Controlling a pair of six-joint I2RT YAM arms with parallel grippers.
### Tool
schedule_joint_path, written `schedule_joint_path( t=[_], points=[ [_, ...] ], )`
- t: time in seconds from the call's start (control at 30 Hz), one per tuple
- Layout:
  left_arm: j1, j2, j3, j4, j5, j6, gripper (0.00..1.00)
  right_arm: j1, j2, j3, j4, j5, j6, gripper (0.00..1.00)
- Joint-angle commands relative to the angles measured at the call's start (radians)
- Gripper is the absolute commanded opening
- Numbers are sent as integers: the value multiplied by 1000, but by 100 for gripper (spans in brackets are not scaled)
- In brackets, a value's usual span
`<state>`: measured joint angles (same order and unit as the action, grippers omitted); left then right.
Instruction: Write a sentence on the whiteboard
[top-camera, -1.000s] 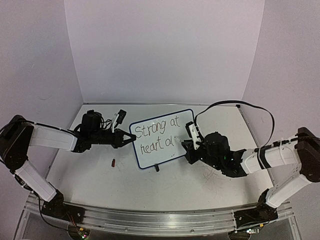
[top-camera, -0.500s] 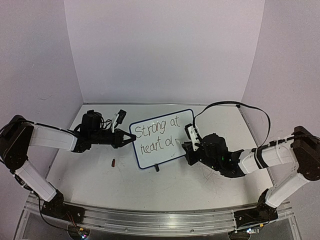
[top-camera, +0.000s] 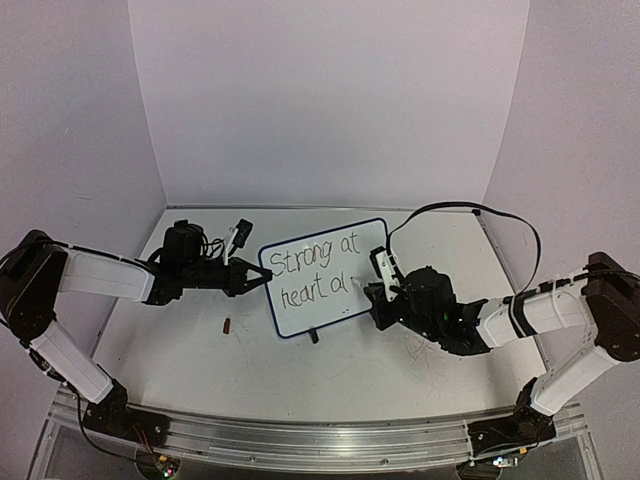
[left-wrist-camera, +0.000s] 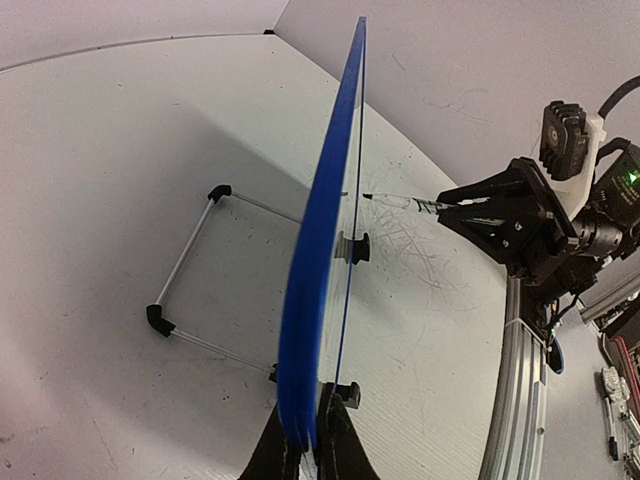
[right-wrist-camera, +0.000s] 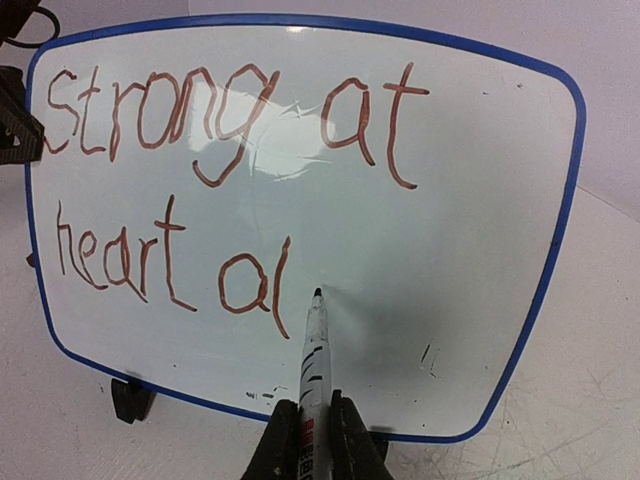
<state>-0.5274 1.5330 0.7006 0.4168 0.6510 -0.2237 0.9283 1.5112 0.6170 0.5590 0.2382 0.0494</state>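
The whiteboard (top-camera: 325, 290) stands tilted up on the table, its blue rim (left-wrist-camera: 330, 230) edge-on in the left wrist view. My left gripper (left-wrist-camera: 308, 445) is shut on the board's left edge (top-camera: 263, 281). The sentence (right-wrist-camera: 230, 120) reads "Strong at" and under it "heart al" in reddish-brown letters. My right gripper (right-wrist-camera: 305, 435) is shut on a white marker (right-wrist-camera: 314, 350). The marker's dark tip is held just off the board just right of the "al". From above, the right gripper (top-camera: 380, 292) is at the board's right side.
A small dark red piece (top-camera: 228, 325) lies on the table left of the board's lower corner. A wire stand (left-wrist-camera: 185, 270) lies behind the board, and black clip feet (right-wrist-camera: 130, 398) hold its bottom edge. Scribble marks (left-wrist-camera: 420, 240) cover the tabletop in front.
The right arm has edged slightly left toward the board, with the marker tip staying beside the "al". The writing and the left arm look unchanged.
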Motion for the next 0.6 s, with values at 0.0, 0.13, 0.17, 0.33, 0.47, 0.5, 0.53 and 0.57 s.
schedule_joint_path(
  t=[0.0,0.13,0.17,0.33,0.47,0.5,0.53,0.57],
  points=[
    [14,18,23,-71,-115,66,0,1,-6,14,34,23,10,0],
    [13,18,23,-70,-113,64,0,1,11,27,35,12,9,0],
    [13,18,23,-70,-113,65,0,2,17,31,35,17,8,0],
    [14,20,23,-69,-111,66,0,2,30,44,33,-3,-8,0],
    [13,23,24,-70,-110,66,0,2,30,46,48,-16,-18,0],
    [13,24,24,-70,-110,66,0,2,24,42,58,-22,-20,0],
    [13,25,24,-70,-110,66,0,3,20,40,63,-25,-21,0],
    [13,25,25,-69,-109,66,0,2,19,40,66,-27,-22,0]
  ],
)
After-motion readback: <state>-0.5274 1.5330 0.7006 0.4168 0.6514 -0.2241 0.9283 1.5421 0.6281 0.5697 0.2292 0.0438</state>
